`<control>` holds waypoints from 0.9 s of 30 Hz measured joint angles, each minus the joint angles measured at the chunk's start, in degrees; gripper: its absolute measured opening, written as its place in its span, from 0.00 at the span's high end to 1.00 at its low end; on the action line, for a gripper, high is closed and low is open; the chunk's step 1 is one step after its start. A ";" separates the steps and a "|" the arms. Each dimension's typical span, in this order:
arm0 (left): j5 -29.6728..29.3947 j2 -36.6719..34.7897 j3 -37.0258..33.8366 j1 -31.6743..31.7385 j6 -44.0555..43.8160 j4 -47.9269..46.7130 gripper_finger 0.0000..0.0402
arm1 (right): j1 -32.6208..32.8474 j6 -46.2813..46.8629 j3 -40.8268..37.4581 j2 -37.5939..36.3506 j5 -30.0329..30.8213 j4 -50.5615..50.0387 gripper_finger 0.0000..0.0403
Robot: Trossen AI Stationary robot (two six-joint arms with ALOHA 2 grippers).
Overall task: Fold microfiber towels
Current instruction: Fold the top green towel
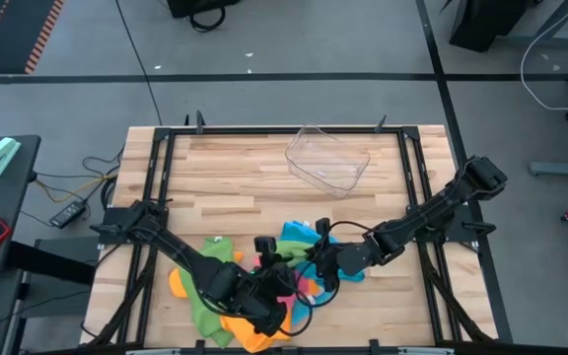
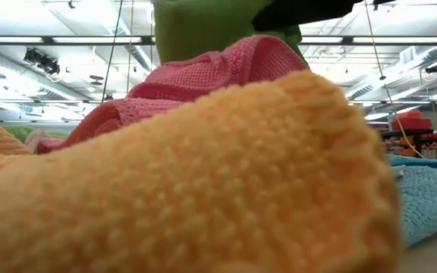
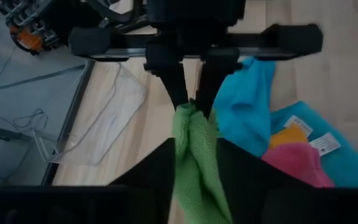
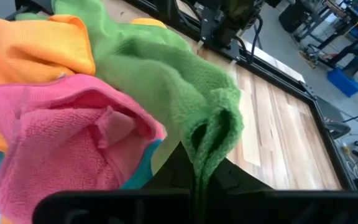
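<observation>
Both arms reach inward low over the bench's near edge, wrists almost meeting. Right gripper has its jaws clamped tight; left gripper jaws partly parted.

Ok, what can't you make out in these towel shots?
Low view: the orange towel fills the lens, hiding most of the table.
High view: the towels overlap in a heap, so their count is unclear.
Left wrist view: the white label on a blue towel is too small to read.
</observation>
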 joint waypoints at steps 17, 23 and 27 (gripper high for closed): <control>4.19 1.66 -0.02 3.66 0.41 2.18 0.32 | 0.09 0.26 -0.02 0.00 0.00 0.68 0.98; 7.06 1.87 -0.02 4.72 1.43 1.48 0.36 | 0.11 0.04 -0.02 0.00 0.02 0.76 0.98; 7.46 1.89 -0.09 5.34 1.47 -0.22 0.41 | 0.11 0.02 -0.02 0.00 0.02 0.79 0.98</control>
